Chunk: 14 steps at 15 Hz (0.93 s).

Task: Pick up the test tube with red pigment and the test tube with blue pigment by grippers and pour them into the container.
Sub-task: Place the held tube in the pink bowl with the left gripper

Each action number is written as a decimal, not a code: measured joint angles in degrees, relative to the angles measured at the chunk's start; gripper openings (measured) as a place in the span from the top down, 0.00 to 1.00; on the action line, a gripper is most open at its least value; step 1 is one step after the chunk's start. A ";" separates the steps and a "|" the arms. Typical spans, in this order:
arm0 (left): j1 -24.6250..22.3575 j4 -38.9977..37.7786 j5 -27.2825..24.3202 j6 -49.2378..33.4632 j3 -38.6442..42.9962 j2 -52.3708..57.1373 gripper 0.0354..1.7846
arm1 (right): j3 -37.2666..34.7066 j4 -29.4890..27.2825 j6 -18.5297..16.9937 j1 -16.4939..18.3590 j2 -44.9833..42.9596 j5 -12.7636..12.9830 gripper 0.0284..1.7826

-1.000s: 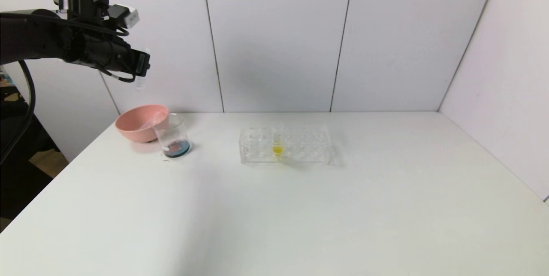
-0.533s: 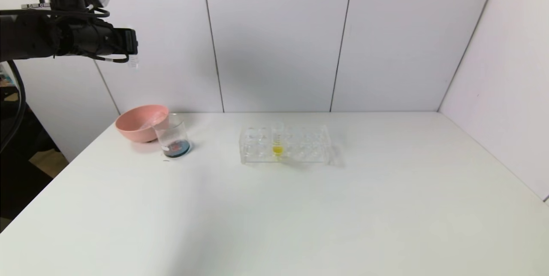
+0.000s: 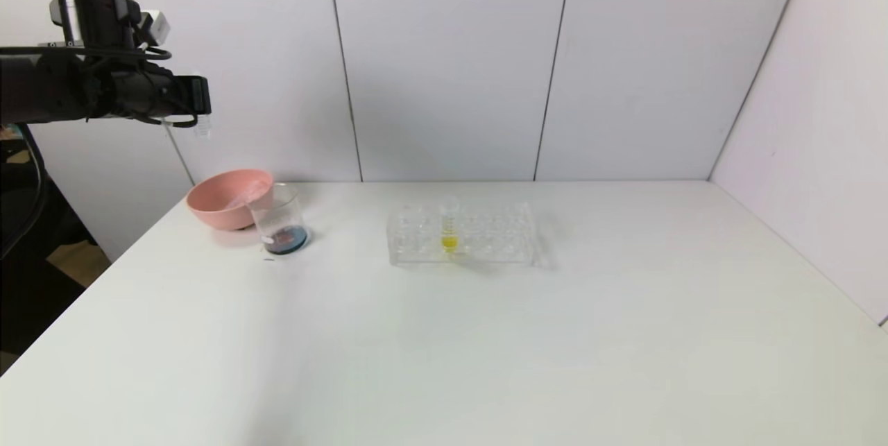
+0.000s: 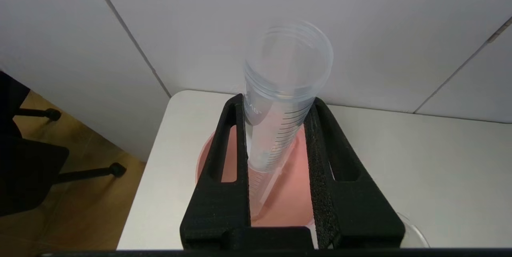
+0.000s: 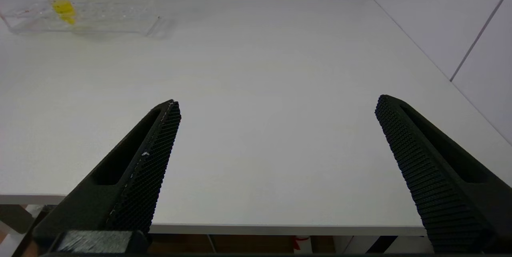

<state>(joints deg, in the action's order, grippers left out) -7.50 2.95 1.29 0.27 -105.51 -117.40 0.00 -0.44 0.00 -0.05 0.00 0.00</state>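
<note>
left hand [image 4: 276, 105] – grips empty tube [image 4: 280, 101] – above pink bowl [image 3: 225, 198]

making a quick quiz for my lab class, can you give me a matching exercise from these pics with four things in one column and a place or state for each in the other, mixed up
Things:
1. left gripper
2. right gripper
3. container
4. yellow-liquid tube

Places or states:
A. standing in the clear rack
B. open, low over the near edge of the table
C. on the table beside the pink bowl, dark liquid at its bottom
D. raised above the pink bowl, shut on an empty clear tube

Pairs: 1-D, 2-B, 3-C, 4-A
</note>
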 joint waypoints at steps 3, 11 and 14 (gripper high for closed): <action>-1.79 -10.11 -0.45 -1.21 7.67 -0.63 0.77 | 0.00 0.00 0.00 -0.02 0.00 0.00 0.00; -2.78 -17.91 -0.55 -0.78 13.12 -4.68 0.77 | 0.00 0.00 0.00 0.00 0.00 0.00 0.00; -3.19 -18.30 -0.77 -0.29 13.73 -5.71 0.77 | 0.00 0.00 0.00 -0.05 0.00 0.00 0.00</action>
<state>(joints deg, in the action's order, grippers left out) -10.69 -15.35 0.52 -0.02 -91.78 -123.10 0.00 -0.44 0.00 -0.10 0.00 0.00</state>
